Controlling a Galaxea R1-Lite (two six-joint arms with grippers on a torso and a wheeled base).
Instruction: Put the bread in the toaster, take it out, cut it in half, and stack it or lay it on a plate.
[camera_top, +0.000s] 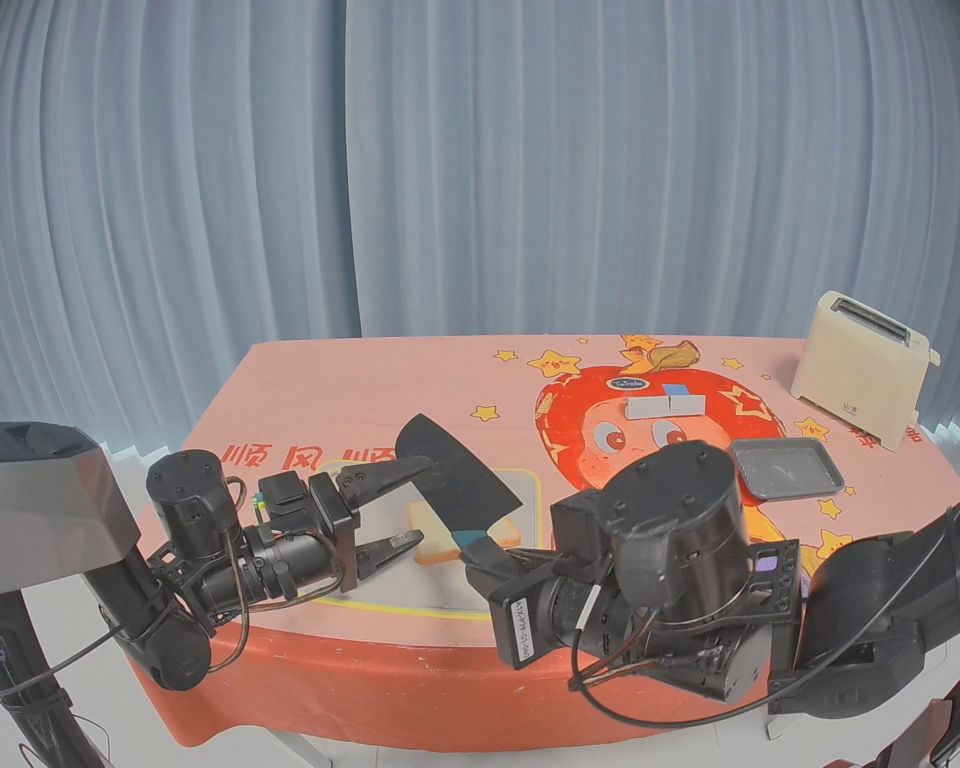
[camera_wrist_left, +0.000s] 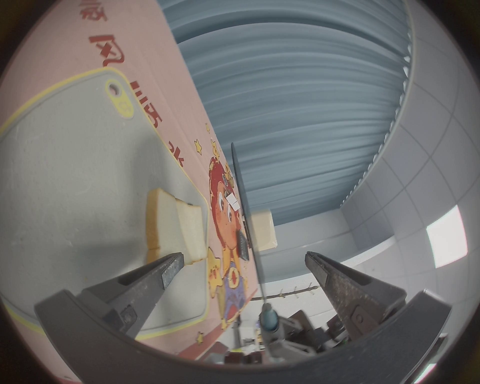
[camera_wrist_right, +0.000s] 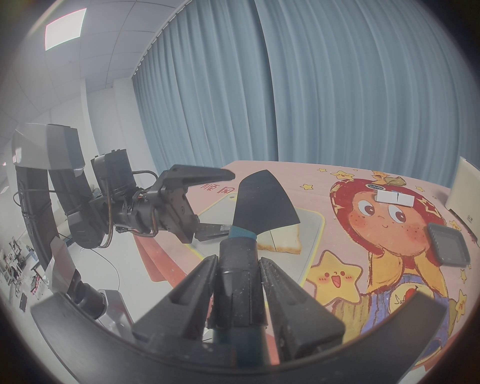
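The right gripper's (camera_wrist_right: 240, 280) two dark fingers are clamped on the dark, teal-collared handle of a black broad-bladed kitchen knife (camera_top: 455, 475). The blade slants up and away toward 11 o'clock, over a pale, brown-crusted slice of toast bread (camera_wrist_left: 175, 230). Whether its edge touches the bread cannot be told.

The left gripper (camera_top: 420, 502) sits at 9 o'clock from the bread, its fingers spread wide and holding nothing. One fingertip is just beside the bread's near corner and the other is raised near the flat of the blade.

In the left wrist view the bread shows as two pieces lying flat side by side, touching along a seam. They rest on a grey rectangular cutting board with a yellow rim (camera_top: 400, 590), toward the board's 3 o'clock side. The board lies at about 7 o'clock on the pink cartoon-printed tablecloth (camera_top: 330, 390), close to the near edge.

A dark grey shallow rectangular tray (camera_top: 787, 468) sits at 3 o'clock from the board, well apart from it. A cream-white two-slot toaster (camera_top: 865, 368) stands upright at 2 o'clock near the table's far right edge. Two small grey blocks (camera_top: 665, 406) lie touching on the cartoon face toward 1 o'clock.
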